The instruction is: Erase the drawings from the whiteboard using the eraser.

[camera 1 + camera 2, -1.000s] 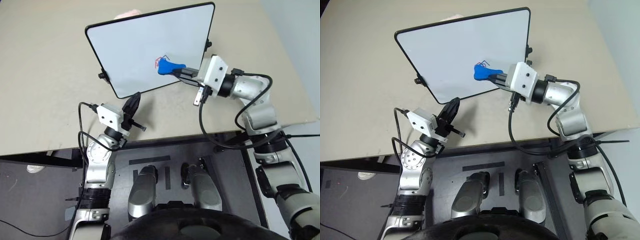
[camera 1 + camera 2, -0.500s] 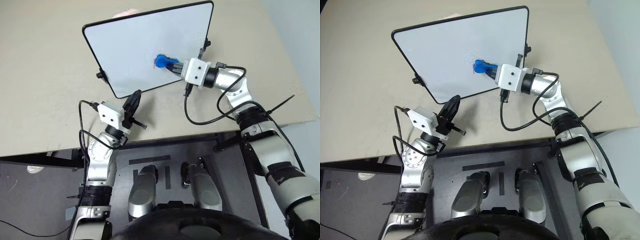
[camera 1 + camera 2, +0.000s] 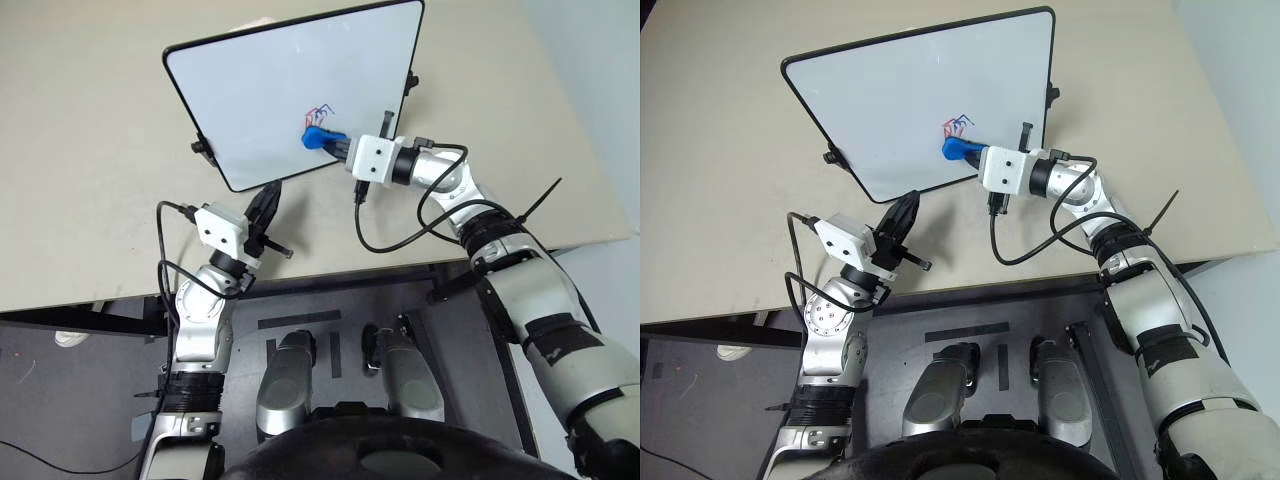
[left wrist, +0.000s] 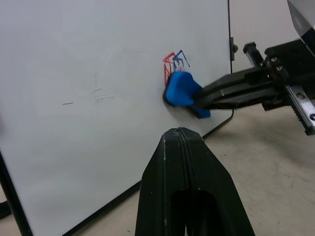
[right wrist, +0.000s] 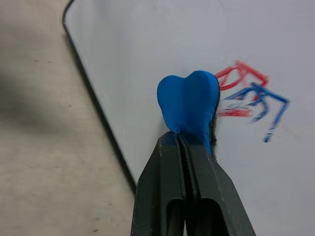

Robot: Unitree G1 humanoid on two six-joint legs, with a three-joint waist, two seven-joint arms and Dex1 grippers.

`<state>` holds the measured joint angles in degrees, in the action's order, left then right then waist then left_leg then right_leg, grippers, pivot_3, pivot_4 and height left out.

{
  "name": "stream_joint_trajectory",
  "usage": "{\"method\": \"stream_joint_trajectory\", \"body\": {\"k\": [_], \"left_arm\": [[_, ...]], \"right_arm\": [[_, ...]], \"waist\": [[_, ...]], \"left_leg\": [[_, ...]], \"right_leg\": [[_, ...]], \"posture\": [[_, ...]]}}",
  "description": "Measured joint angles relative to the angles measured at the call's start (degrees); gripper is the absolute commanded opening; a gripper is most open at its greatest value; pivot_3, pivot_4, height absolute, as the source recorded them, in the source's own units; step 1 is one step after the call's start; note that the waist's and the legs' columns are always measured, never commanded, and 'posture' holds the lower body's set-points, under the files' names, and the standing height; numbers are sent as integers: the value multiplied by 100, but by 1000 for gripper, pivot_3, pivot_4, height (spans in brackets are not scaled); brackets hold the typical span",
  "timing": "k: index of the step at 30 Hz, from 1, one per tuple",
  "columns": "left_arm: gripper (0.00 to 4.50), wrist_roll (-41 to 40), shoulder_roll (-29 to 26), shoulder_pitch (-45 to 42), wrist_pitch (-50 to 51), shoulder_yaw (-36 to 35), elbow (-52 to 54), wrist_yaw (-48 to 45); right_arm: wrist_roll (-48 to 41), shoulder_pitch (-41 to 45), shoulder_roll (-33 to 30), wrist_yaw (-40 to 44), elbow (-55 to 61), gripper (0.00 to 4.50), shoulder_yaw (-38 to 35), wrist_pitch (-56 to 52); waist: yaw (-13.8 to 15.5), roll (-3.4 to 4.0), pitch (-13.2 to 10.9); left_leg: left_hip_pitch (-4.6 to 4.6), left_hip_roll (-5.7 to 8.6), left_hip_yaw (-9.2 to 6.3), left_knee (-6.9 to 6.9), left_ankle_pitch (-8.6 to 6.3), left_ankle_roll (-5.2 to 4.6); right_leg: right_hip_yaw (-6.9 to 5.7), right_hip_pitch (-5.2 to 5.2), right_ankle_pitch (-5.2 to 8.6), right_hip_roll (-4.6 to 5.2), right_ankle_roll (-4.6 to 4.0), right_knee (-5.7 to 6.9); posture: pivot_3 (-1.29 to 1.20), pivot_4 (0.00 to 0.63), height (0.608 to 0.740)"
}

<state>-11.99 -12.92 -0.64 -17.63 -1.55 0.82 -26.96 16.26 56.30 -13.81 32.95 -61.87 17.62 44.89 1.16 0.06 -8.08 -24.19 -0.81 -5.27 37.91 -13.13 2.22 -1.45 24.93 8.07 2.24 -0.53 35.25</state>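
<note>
A beige table [image 3: 90, 150] carries 1 whiteboard [image 3: 260, 90], a white board in a thin black frame with small black side knobs. The board stands well in from the near edge, turned askew, its lower corner pointing toward that edge. It leans back from the near edge. To the right, the table's right edge runs diagonally, and dark floor [image 3: 320, 320] lies below the near edge.
</note>
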Motion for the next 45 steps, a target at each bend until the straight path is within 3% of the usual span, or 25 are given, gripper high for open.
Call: {"method": "stream_joint_trajectory", "body": {"k": [11,20,34,45], "left_arm": [[0,0,37,-6,0,10,-1,-17],[0,0,37,-23,0,14,-5,-29],[0,1,40,-24,0,15,-5,-25],[0,2,50,-32,0,22,-13,-35]], "right_arm": [[-45,244,-81,-491,96,28,-188,231],[-147,102,378,67,33,28,-114,206],[-166,97,488,603,-118,28,-107,48],[-8,184,340,-367,-117,28,-138,255]], "waist": [[-51,5,-3],[-93,5,-3],[-86,5,-3],[-78,6,-3]], "left_leg": [[8,-6,1,-14,4,-1],[5,-6,4,-28,17,1],[5,-6,4,-40,12,7],[4,-6,3,-40,12,7]], "right_leg": [[-1,2,-31,-1,-22,0],[-2,2,-11,-2,3,-28],[-2,8,-15,-1,-6,-28],[-2,14,-30,-1,-27,-20]], "posture": [[0,150,740],[0,150,740],[0,150,740],[0,150,740]]}}
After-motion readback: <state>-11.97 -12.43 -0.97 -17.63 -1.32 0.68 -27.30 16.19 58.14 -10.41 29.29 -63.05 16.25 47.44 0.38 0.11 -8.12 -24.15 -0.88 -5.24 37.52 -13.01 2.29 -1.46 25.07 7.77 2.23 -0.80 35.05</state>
